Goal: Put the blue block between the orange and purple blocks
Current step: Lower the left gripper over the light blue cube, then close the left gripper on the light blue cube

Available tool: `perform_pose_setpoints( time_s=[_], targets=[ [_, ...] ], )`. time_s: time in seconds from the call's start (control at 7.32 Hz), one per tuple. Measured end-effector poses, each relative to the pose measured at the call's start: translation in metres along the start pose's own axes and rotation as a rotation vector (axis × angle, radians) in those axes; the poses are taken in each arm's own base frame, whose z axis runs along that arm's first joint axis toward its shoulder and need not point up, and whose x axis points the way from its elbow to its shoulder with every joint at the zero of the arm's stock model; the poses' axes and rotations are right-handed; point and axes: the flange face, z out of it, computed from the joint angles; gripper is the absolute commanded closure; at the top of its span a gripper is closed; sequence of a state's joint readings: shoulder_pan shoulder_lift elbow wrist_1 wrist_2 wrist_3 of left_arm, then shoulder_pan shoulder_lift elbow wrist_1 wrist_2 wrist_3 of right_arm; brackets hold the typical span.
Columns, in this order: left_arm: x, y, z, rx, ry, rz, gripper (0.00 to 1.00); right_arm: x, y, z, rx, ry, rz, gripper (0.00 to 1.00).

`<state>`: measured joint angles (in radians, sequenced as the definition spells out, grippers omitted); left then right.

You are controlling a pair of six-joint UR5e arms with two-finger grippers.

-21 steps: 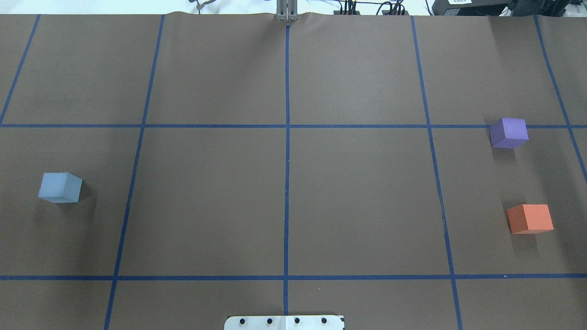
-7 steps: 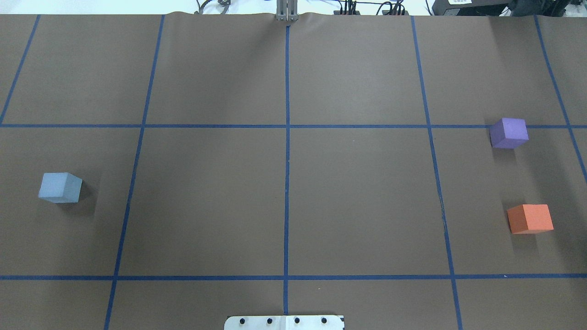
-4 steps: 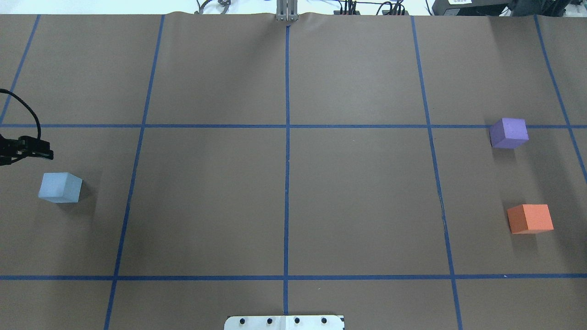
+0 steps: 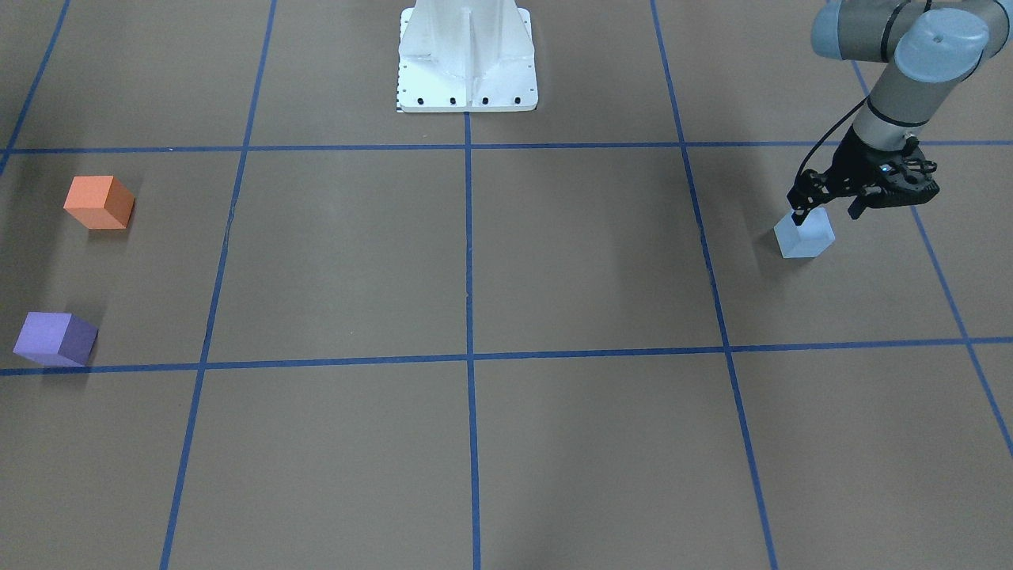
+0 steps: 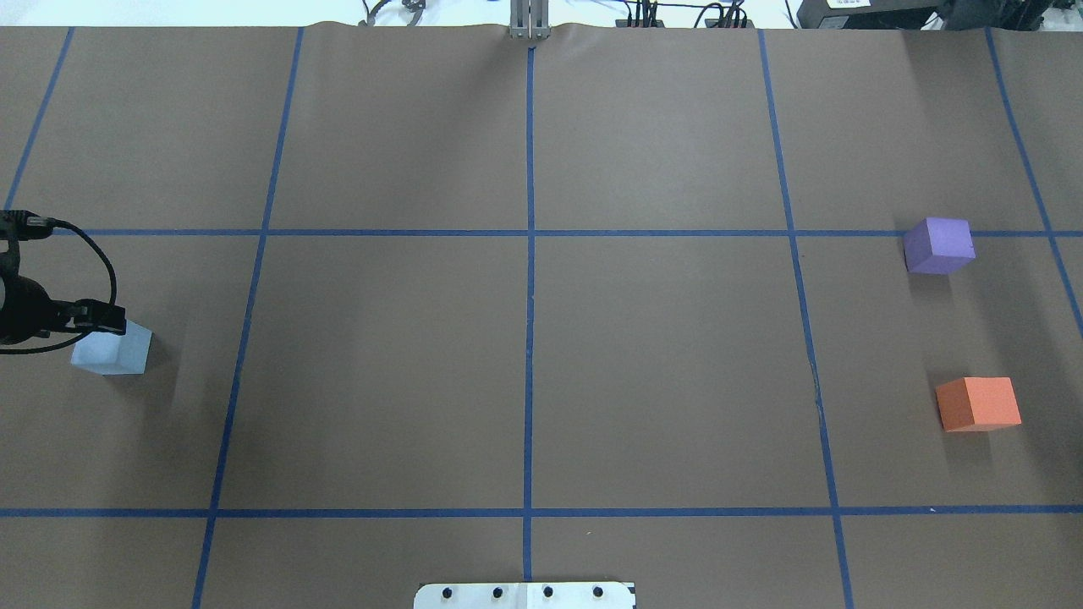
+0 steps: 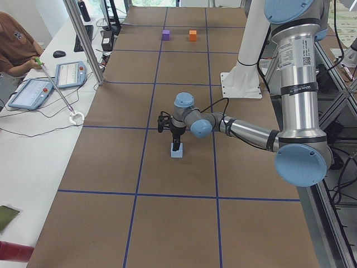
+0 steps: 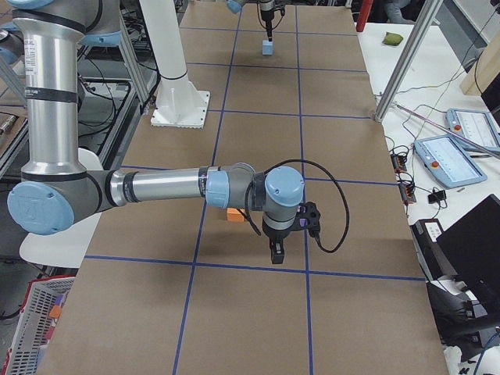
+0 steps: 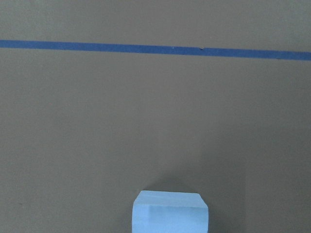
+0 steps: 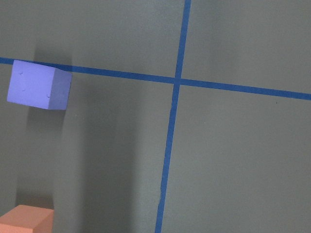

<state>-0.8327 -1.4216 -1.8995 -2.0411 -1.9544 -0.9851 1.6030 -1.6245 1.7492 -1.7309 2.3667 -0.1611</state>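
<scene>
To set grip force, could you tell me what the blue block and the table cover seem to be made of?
Blue block: probably foam, matte, softly rounded edges, no glare. Table cover: likely brown paper, matte, rippled at its far edge.

We see a brown table [image 5: 660,364] gridded with blue tape [image 5: 530,338]. Along its far side, a white desk [image 6: 28,162] carries two tablets [image 6: 30,93], beside a metal post [image 6: 83,39].

Bright, even overhead light on matte brown table paper [image 5: 660,364]. Soft shadows of blue block [image 5: 118,353], purple block [image 5: 937,245] & orange block [image 5: 978,403] fall toward base plate [image 5: 525,596]. Faint broad shadow bands in front view. All views sharp; right wrist view has greenish tint, slightly dimmer.
</scene>
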Motion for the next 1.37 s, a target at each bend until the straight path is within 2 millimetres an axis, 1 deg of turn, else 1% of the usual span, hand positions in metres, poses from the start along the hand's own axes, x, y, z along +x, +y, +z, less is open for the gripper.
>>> perform_pose_setpoints(
  time_s=[0.55, 0.68, 0.82, 0.96, 1.09, 1.23, 1.37],
  targets=[
    [0.007, 0.010, 0.030, -0.047, -0.022, 0.027, 0.00, 0.000, 0.000, 0.000, 0.000, -0.002, -0.002, 0.00],
    [0.008, 0.009, 0.038, -0.054, -0.028, 0.029, 0.00, 0.000, 0.000, 0.000, 0.000, -0.002, -0.002, 0.00],
    [0.010, 0.007, 0.045, -0.060, -0.033, 0.030, 0.02, 0.000, 0.000, 0.000, 0.001, -0.002, -0.002, 0.00],
    [0.012, 0.004, 0.051, -0.063, -0.036, 0.030, 0.56, 0.000, 0.000, 0.000, 0.001, -0.002, -0.002, 0.00],
    [0.012, 0.002, 0.054, -0.065, -0.039, 0.030, 1.00, 0.000, 0.000, 0.000, 0.001, -0.002, -0.003, 0.00],
    [0.011, 0.003, 0.055, -0.068, -0.040, 0.031, 1.00, -0.001, 0.000, -0.001, 0.002, -0.001, -0.003, 0.00],
    [0.011, 0.003, 0.051, -0.069, -0.034, 0.032, 1.00, -0.001, 0.000, -0.001, 0.003, -0.002, -0.004, 0.00]
  ],
)
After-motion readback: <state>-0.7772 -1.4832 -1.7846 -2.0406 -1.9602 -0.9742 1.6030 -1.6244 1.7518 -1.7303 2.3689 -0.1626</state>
